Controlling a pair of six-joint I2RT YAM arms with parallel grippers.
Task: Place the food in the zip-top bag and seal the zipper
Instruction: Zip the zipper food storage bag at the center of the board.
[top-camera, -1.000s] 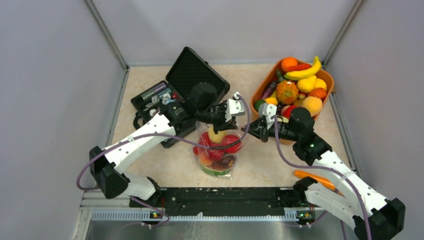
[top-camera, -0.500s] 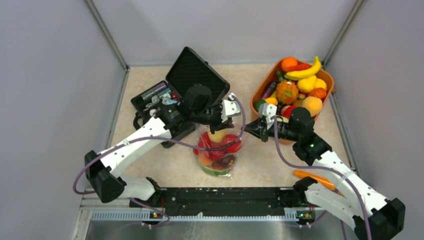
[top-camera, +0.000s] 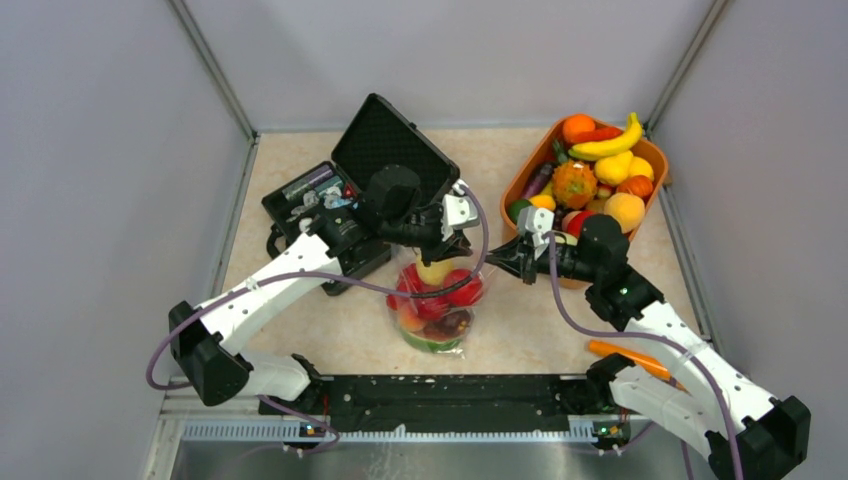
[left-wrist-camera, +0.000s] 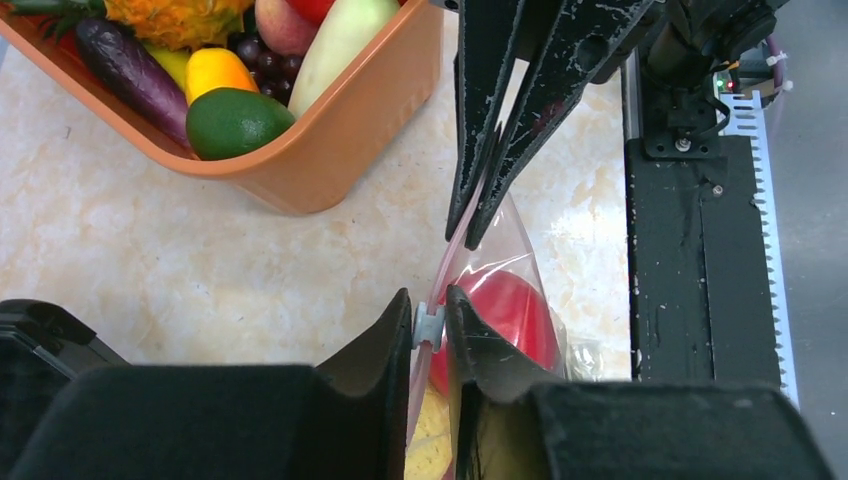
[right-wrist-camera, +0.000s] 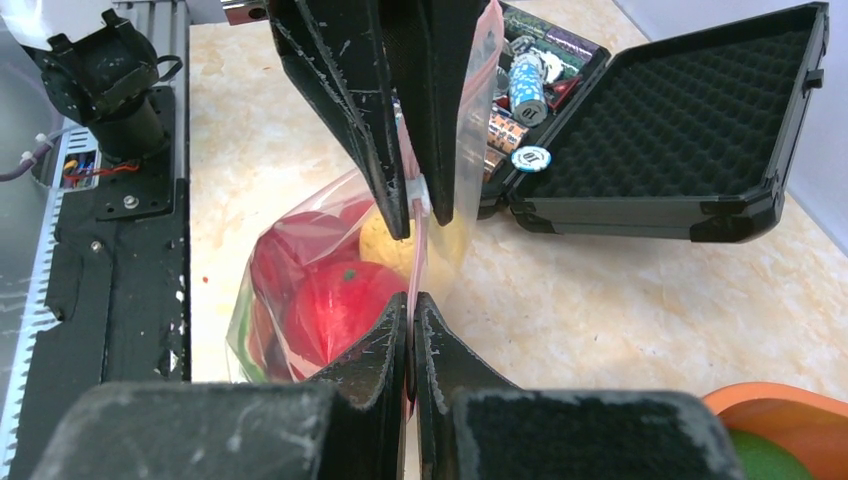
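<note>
The zip-top bag (top-camera: 437, 305) stands upright mid-table, holding food: red apples (left-wrist-camera: 515, 310), a yellow pear (right-wrist-camera: 385, 240) and darker pieces below. Its pink zipper (left-wrist-camera: 455, 235) is stretched taut between my two grippers. My left gripper (left-wrist-camera: 429, 320) is shut on the small white slider (left-wrist-camera: 428, 326) at the left end of the mouth; both fingertips touch it. My right gripper (right-wrist-camera: 411, 305) is shut on the pink strip at the right end. From above, the left gripper (top-camera: 462, 240) and the right gripper (top-camera: 497, 262) face each other over the bag.
An orange basket (top-camera: 522, 178) with more toy fruit (top-camera: 600, 165) sits at the back right, close behind the right gripper. An open black case (top-camera: 385, 150) lies at the back left under the left arm. An orange stick (top-camera: 625, 355) lies by the right arm's base.
The left gripper has shifted a little left and away along the bag's mouth. The right gripper and the bag have stayed put.
</note>
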